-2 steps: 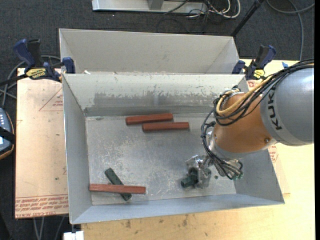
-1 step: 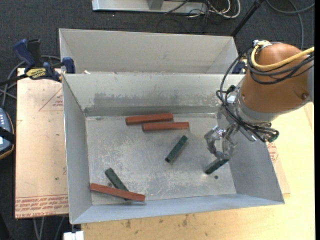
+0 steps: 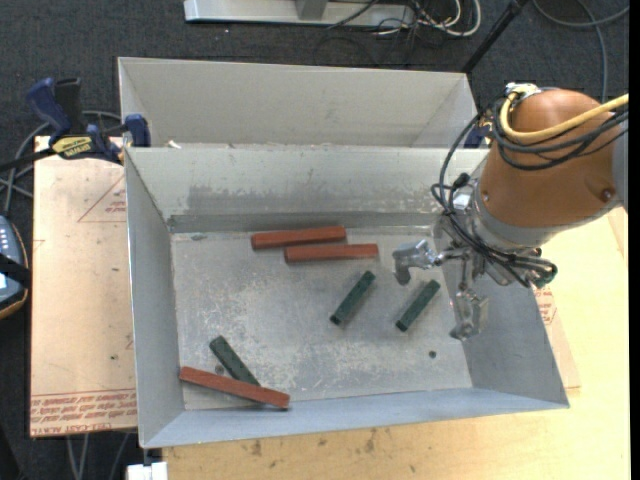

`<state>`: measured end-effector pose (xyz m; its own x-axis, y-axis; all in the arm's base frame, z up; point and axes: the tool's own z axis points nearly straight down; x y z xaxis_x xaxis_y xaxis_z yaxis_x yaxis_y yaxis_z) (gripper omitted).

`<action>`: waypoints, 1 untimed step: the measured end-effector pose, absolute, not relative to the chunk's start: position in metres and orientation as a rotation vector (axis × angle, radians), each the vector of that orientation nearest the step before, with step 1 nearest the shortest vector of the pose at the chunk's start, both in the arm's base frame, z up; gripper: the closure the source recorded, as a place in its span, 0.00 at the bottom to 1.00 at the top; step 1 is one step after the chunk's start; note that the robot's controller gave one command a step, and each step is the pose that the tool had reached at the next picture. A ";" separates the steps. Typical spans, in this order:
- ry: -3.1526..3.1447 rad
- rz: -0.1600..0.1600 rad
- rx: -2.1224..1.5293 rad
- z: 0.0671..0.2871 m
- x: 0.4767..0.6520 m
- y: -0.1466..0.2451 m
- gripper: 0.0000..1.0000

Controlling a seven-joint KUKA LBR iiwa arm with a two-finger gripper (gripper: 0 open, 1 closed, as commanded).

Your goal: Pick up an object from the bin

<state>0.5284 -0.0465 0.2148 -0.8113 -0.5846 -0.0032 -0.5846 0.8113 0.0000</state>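
My gripper (image 3: 436, 290) hangs at the right side of the bin, open, its two metal fingers spread wide. One fingertip (image 3: 405, 262) sits up and to the left, the other (image 3: 466, 318) down and to the right. A short dark green block (image 3: 417, 306) lies slanted on the bin floor just left of the line between the fingers, and neither finger touches it. A second dark green block (image 3: 353, 298) lies at the same slant a little farther left.
Two red-brown bars (image 3: 298, 237) (image 3: 331, 253) lie side by side near the back wall. At the front left, a third dark green block (image 3: 231, 359) rests against a long red-brown bar (image 3: 234, 388). The arm's orange cover and cables overhang the right wall.
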 end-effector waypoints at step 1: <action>2.910 0.005 -1.189 0.138 0.567 -0.069 0.00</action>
<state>0.5665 -0.0689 0.1375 -0.7138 -0.7004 0.0009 -0.7004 0.7138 0.0036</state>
